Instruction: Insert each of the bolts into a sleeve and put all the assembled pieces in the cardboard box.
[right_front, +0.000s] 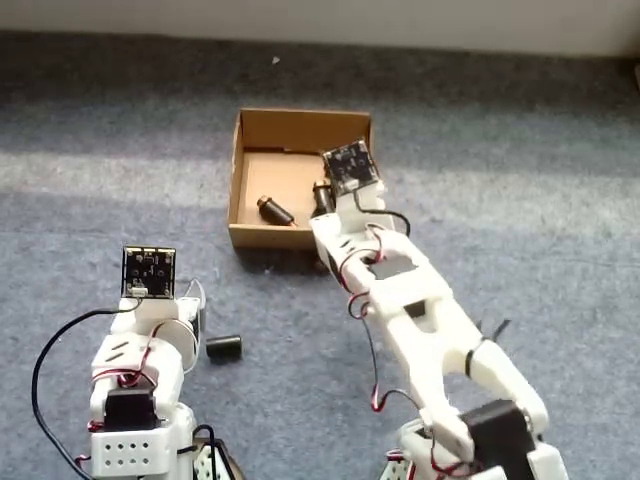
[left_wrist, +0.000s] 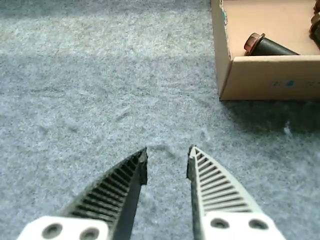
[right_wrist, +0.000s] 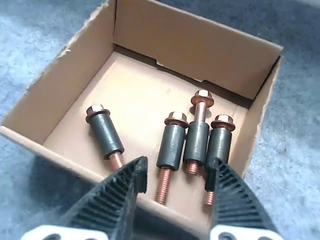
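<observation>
While ribbed right jaws gape, copper bolts (right_wrist: 201, 111) lie in cardboard box (right_wrist: 195, 50).

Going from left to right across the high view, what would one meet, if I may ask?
Left arm → loose black sleeve on the carpet → assembled piece in the cardboard box → right arm.

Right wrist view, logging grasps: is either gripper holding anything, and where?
Nothing held: right gripper, jaws open, above the brown cardboard box; left gripper open over grey carpet.

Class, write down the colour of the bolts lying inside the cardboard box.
Copper-coloured; the bolts show best in the right wrist view.
</observation>
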